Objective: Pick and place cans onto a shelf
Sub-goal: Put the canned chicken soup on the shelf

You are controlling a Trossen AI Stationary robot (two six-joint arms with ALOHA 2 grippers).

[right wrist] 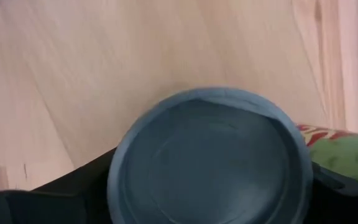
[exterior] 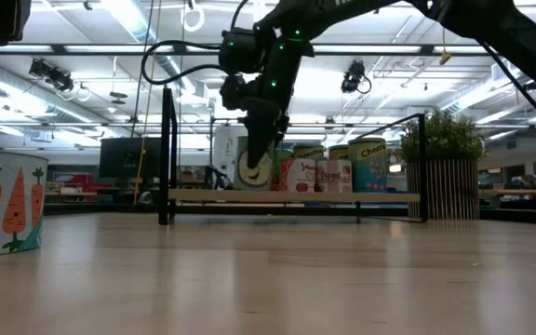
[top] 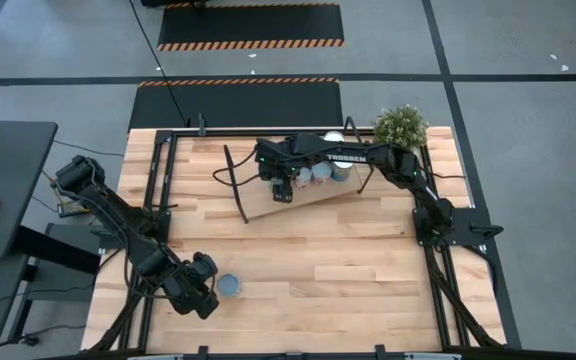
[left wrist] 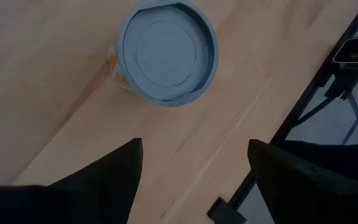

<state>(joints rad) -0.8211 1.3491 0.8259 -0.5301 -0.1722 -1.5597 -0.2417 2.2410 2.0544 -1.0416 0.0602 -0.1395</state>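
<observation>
Right gripper (top: 282,190) over the left part of the shelf (top: 258,207), fingers opening around a can (right wrist: 209,158) with a blue-grey lid; can's side and label hidden behind the lid in the right wrist view, its lower half only partly seen in the low view (exterior: 254,167) behind the fingers. Whether its base touches the board: cannot tell. Just beside the gripper, further along the shelf, a row of standing cans (exterior: 328,167) (exact count not readable, several overlapping). Potted plant (top: 400,126) beyond the row, at the shelf's far end.

Left gripper (top: 205,287) low near the table's (top: 318,270) front edge, fingers (left wrist: 104,180) spread and empty. One can (top: 229,285) just ahead of the fingertips, upright, apart from them. Same can cut off at the low view's edge (exterior: 6,203), only a carrot label showing.
</observation>
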